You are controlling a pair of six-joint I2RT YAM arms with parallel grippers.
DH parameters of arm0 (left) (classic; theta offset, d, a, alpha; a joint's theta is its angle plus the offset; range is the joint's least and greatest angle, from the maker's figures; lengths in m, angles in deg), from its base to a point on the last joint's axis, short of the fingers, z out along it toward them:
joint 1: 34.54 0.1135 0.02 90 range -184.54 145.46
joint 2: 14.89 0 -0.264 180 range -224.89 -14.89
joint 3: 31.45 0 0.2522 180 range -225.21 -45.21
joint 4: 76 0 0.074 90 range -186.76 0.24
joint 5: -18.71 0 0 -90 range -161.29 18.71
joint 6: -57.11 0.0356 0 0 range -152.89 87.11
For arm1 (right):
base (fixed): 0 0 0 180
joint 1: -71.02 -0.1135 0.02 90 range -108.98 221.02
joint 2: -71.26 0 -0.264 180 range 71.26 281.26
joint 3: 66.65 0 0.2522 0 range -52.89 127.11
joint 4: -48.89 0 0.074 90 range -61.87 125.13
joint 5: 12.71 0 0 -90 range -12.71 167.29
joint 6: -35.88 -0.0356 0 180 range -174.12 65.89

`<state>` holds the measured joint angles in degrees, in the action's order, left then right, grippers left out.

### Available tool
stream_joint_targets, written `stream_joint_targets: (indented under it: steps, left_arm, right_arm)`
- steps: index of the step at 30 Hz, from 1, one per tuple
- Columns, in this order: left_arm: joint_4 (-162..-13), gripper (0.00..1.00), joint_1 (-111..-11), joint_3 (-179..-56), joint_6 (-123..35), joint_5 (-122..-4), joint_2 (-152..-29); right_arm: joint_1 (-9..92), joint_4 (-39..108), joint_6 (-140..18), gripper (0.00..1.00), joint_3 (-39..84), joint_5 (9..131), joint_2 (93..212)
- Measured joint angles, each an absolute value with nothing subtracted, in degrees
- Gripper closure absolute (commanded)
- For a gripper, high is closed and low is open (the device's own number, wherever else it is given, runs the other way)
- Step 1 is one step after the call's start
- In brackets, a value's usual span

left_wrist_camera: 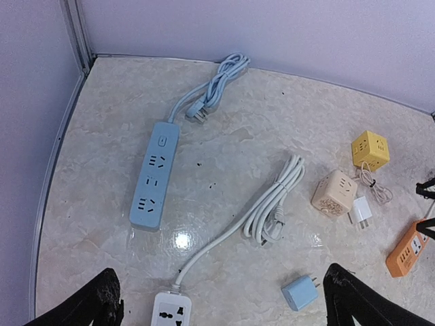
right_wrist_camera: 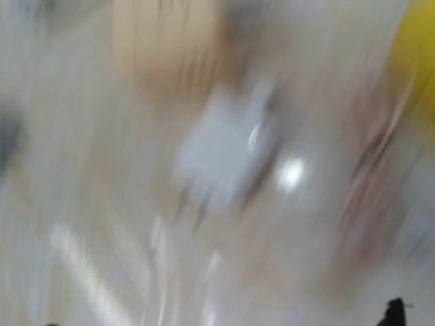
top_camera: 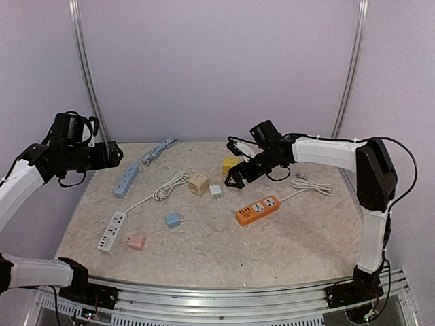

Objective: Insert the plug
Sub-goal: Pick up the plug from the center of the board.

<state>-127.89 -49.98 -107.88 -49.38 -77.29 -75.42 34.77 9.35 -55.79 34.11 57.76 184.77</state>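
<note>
My right gripper [top_camera: 238, 178] hovers with jaws wide apart, just beside the small white plastic plug [top_camera: 215, 192], which lies on the table [top_camera: 272, 251] next to the beige cube socket [top_camera: 198, 183]. My left gripper [top_camera: 114, 155] is spread wide too, holding nothing, over the table's left edge.

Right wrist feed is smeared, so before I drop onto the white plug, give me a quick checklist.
1. Right gripper open: ok.
2. White plug uncovered on the table, beside the beige cube: ok.
3. Right wrist view sharp enough to aim: not ok, blurred.
4. Right gripper centred over the plug: cannot tell.
5. Orange power strip sockets face up and free: ok.
6. Left gripper open, raised away at the left: ok.
</note>
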Motion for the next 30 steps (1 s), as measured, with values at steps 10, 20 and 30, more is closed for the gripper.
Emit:
stream_joint_targets:
  steps: [10,20,30]
  left_arm:
    - [-127.9,0.01,-50.0,-107.9,-49.4,-77.8,-75.6]
    - [-127.9,0.01,-49.9,-107.9,-49.4,-77.8,-75.6]
    - [-127.9,0.01,-49.8,-107.9,-49.4,-77.8,-75.6]
  right_arm:
    - [31.0,9.6,-60.7,0.12,50.1,70.9,192.6]
    - [26.5,12.2,-65.4,0.19,49.5,75.7,201.1]
    - [26.5,9.3,-68.5,0.26,57.1,78.9,206.1]
